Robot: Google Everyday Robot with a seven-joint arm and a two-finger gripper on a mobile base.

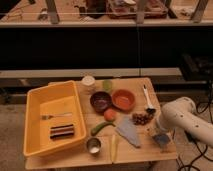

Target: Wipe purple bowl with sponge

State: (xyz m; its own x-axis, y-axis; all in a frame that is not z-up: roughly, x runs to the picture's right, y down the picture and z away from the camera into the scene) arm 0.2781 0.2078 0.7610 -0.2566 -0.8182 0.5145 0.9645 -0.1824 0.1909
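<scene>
the wooden table looks matt. the yellow tub is smooth plastic, the purple bowl glossy, the small cup shiny metal. the smooth white gripper sits closed at the matt sponge, near the table's right front corner.

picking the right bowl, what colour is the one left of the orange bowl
Dark purple-maroon bowl, camera view; gripper at the sponge.
</scene>
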